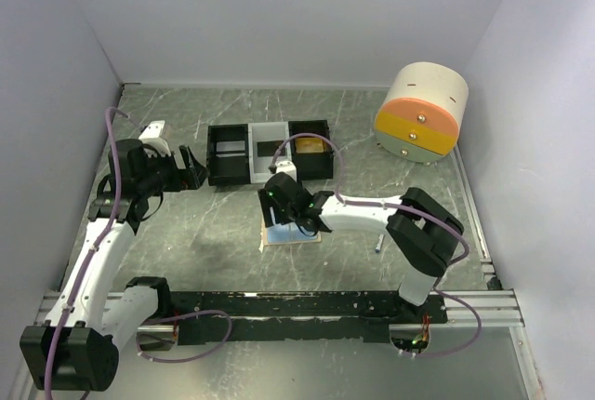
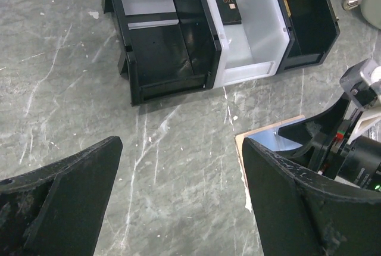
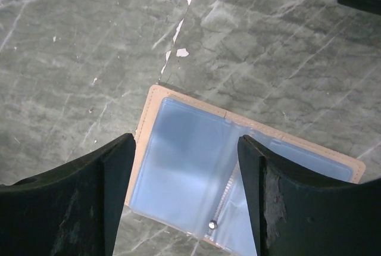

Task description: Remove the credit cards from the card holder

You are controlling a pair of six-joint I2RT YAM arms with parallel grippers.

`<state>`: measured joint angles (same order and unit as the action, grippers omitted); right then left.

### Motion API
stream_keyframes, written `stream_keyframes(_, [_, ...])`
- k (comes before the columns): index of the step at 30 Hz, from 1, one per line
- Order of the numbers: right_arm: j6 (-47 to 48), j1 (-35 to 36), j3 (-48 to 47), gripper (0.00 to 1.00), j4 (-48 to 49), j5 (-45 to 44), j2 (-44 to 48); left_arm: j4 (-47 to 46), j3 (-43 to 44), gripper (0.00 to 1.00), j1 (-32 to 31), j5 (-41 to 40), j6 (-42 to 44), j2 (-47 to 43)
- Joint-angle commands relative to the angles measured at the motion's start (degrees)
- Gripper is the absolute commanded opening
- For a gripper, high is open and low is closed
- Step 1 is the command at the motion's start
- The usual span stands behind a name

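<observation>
The card holder [image 3: 190,166] lies opened flat on the marble table, tan rim up and pale blue sleeves showing with a snap stud at its fold; no card shows in the sleeves. My right gripper [image 3: 186,143] hovers open right over it, one finger at its left edge, the other over its middle, holding nothing. From above, the card holder [image 1: 284,235] peeks out under the right gripper [image 1: 296,217]. My left gripper [image 2: 181,146] is open over bare table, left of the card holder [image 2: 262,140]. A black VIP card [image 2: 231,7], a grey card [image 2: 149,9] and a gold card [image 1: 310,146] lie in the tray.
The three-compartment black-and-white tray [image 1: 249,163] stands behind the right gripper. A round beige container with orange and yellow drawers [image 1: 421,113] sits at the back right. A small metal piece [image 1: 378,246] lies in front of the right arm. Walls close in on three sides.
</observation>
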<state>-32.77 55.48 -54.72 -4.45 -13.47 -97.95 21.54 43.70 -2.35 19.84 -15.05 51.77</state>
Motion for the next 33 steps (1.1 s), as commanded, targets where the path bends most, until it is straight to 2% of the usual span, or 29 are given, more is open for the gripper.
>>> stream_keyframes(1, [-0.3,2.2,-1.7,0.71,-2.5,-5.9,-2.9,-1.4,0.1,0.94,-0.2,0.6,1.2,0.9])
stream_keyframes(7, [-2.5,2.4,-1.9,0.70,-4.2,-6.8,-5.9,-1.3,-0.1,0.95,-0.2,-1.1,1.2,0.5])
stream_keyframes(15, [-3.4,2.2,-0.4,0.53,-1.9,-4.6,-6.3,-1.2,0.1,0.94,-0.2,-0.4,1.4,1.1])
stream_keyframes(20, [-4.5,-0.1,3.7,0.43,5.4,3.3,-4.1,-1.5,0.0,0.94,-0.3,0.6,1.6,1.1])
stream_keyframes(25, [-6.9,-4.1,8.6,0.24,11.7,11.4,-2.0,-1.9,-0.2,0.93,-0.5,2.8,1.8,1.4])
stream_keyframes(29, [-8.8,-7.1,12.3,0.15,17.0,16.4,-0.7,-1.9,-0.2,0.93,-1.7,3.6,2.0,2.2])
stream_keyframes(31, [-8.4,-7.4,12.3,0.14,16.9,17.1,-0.8,-1.6,-0.1,0.93,-2.7,3.7,2.2,2.9])
stream_keyframes(33, [-6.7,-7.4,11.6,0.19,16.1,17.4,-1.1,-1.1,0.2,0.92,-4.1,3.2,2.3,3.7])
